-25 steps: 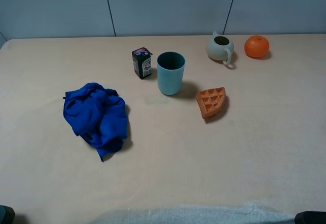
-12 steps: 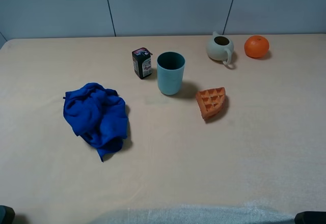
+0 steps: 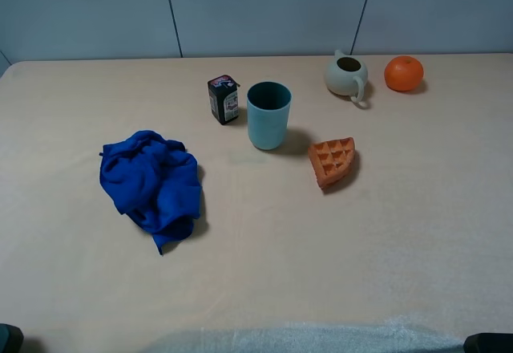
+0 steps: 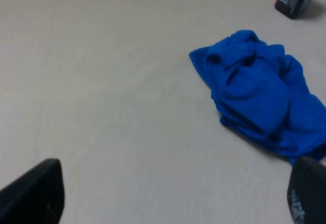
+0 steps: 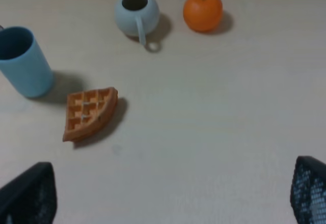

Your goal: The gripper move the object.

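The object, a round bright orange fruit, sits at the far right of the table next to a pale teapot; it also shows in the right wrist view. My right gripper is open and empty, well short of the fruit, with only its black fingertips showing. My left gripper is open and empty, near a crumpled blue cloth. In the high view only dark bits of the arms show at the bottom corners, left and right.
A teal cup, a small dark carton and an orange waffle wedge stand mid-table. The blue cloth lies at the left. A grey wall runs behind the table's far edge.
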Available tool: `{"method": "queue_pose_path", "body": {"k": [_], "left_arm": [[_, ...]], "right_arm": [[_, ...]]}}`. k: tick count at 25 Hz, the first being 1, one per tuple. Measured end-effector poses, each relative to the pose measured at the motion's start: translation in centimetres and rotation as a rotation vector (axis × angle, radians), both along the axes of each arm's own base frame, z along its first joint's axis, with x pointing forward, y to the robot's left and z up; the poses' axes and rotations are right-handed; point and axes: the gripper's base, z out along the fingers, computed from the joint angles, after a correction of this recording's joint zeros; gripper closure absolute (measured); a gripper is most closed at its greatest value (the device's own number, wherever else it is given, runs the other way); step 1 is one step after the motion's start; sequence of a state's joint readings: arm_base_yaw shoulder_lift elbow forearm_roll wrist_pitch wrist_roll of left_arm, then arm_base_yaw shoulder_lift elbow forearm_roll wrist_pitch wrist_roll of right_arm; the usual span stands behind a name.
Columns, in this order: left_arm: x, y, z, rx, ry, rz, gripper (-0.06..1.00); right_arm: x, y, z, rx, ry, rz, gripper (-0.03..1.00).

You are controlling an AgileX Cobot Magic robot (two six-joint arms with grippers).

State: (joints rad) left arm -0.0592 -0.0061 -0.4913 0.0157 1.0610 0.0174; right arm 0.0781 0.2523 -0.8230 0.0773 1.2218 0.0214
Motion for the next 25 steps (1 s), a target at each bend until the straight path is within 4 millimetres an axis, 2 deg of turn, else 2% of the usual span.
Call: {"method": "queue_pose_path", "body": {"k": [5,10,15,25], "left_arm": [[0.0,0.0,0.0,0.000,0.000,0.000,0.06],[0.0,0.0,0.0,0.000,0.000,0.000,0.06],[0.0,0.0,0.0,0.000,0.000,0.000,0.06],[0.0,0.0,0.0,0.001,0.000,0.001,0.06]], "right_arm": [[-1.4,-0.1,-2.0,0.003,-0.034,0.000,0.27],[-1.9,-0.2,-4.6,0.011,-0.108,-0.005,0.27],[-1.1,-0.2,-6.5,0.010,-0.111,-0.011,0.27],[-0.1,-0.7,-7.6,-0.067,-0.117,-0.080,0.27]]}}
